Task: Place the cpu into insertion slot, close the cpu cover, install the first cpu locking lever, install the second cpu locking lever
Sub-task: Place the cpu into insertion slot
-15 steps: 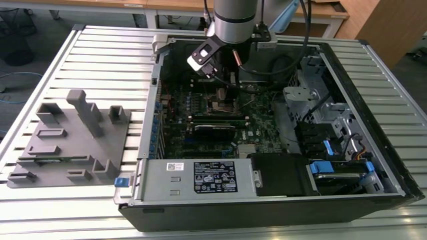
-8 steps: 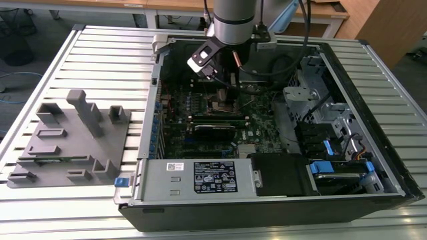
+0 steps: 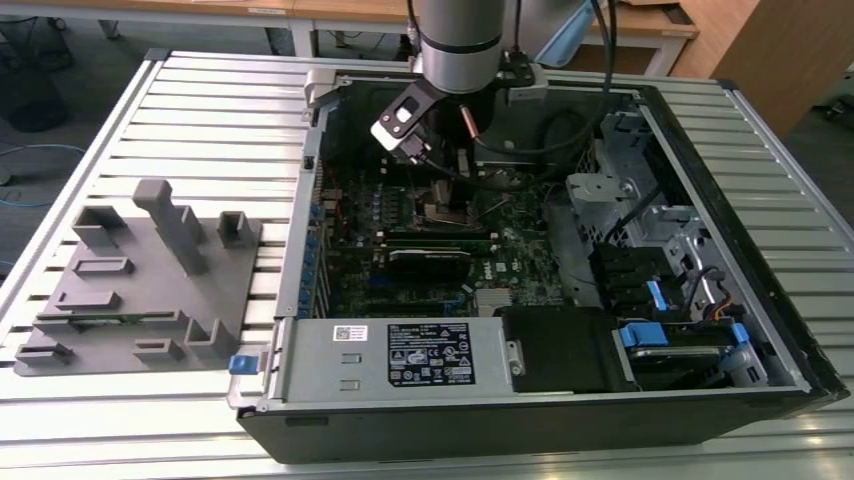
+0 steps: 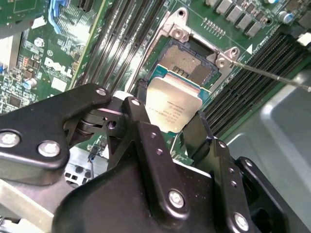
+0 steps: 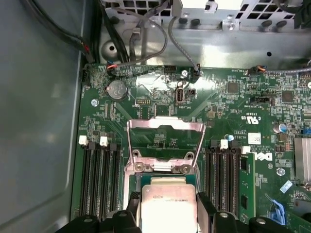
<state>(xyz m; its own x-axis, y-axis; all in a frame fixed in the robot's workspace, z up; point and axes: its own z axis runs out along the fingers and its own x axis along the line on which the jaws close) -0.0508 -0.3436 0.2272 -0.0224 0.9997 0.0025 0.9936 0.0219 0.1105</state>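
Note:
In both wrist views my gripper (image 4: 167, 117) is shut on the cpu (image 4: 174, 108), a flat silver square pinched by its edges between the black fingers (image 5: 208, 208). The chip hangs tilted just above the insertion slot (image 4: 188, 62), whose dark contact field lies bare inside its silvery rim. The cpu cover (image 5: 165, 125) stands swung open behind the slot, its window showing green board. A thin locking lever (image 4: 272, 76) sticks out raised beside the slot. In the exterior view the gripper (image 3: 424, 165) hovers inside the computer case above the slot (image 3: 441, 208).
Long black memory slots (image 5: 99, 177) flank the socket on both sides. Cables (image 5: 146, 34) and the case wall run behind the board. In the exterior view a grey parts fixture (image 3: 134, 280) lies at the left, and a power supply (image 3: 400, 355) and drive bays (image 3: 667, 280) fill the case.

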